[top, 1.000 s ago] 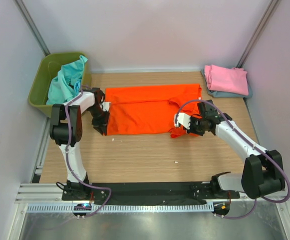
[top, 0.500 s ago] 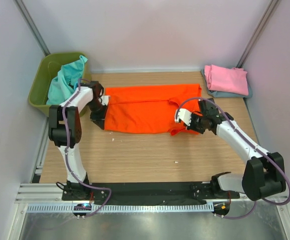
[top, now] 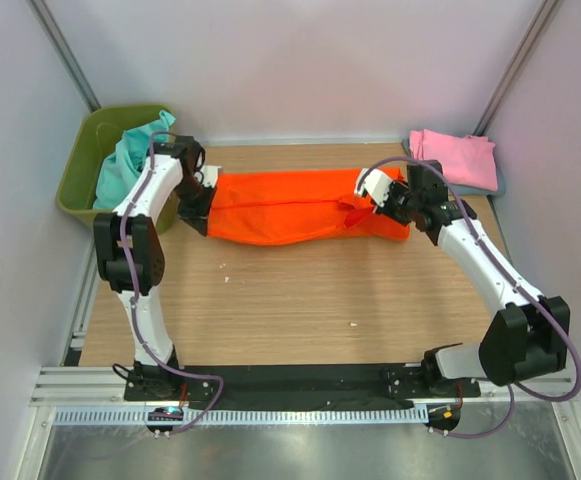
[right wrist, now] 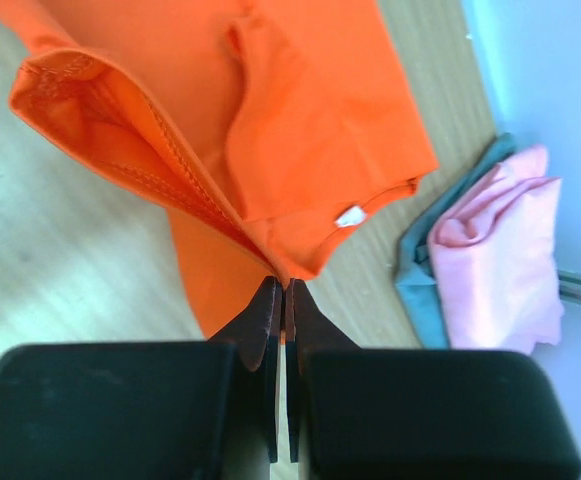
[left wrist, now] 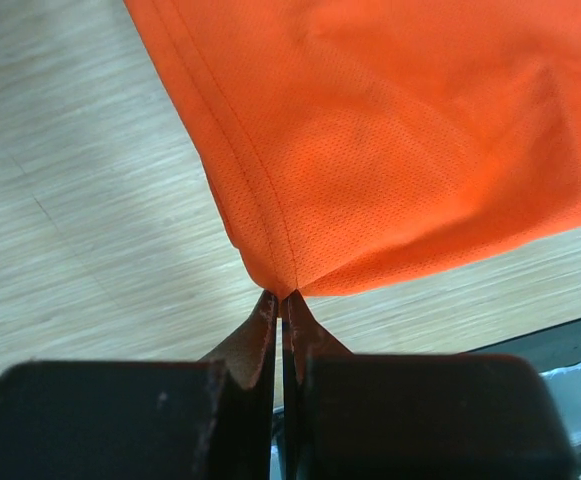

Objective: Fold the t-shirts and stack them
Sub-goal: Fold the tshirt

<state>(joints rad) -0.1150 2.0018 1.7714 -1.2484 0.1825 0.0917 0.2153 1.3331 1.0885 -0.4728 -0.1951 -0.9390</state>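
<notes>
The bright orange t-shirt (top: 290, 205) hangs stretched between both arms above the table's far half, its near edge lifted and sagging in the middle. My left gripper (top: 201, 212) is shut on its left corner; in the left wrist view the hemmed corner (left wrist: 275, 280) is pinched at the fingertips. My right gripper (top: 375, 207) is shut on the right end, where folded layers and a white label (right wrist: 350, 215) show. A folded pink t-shirt (top: 455, 158) lies on a grey-blue one (top: 490, 188) at the far right. Teal t-shirts (top: 130, 160) fill the bin.
The olive-green bin (top: 85, 170) stands at the far left corner beside the left arm. The pink and grey-blue stack (right wrist: 500, 250) lies just right of the right gripper. White walls enclose the wooden table (top: 300, 300) on three sides.
The left gripper has shut on the shirt's left corner. Both grippers have moved toward the far edge, lifting the near edge of the orange t-shirt up and back over itself.
</notes>
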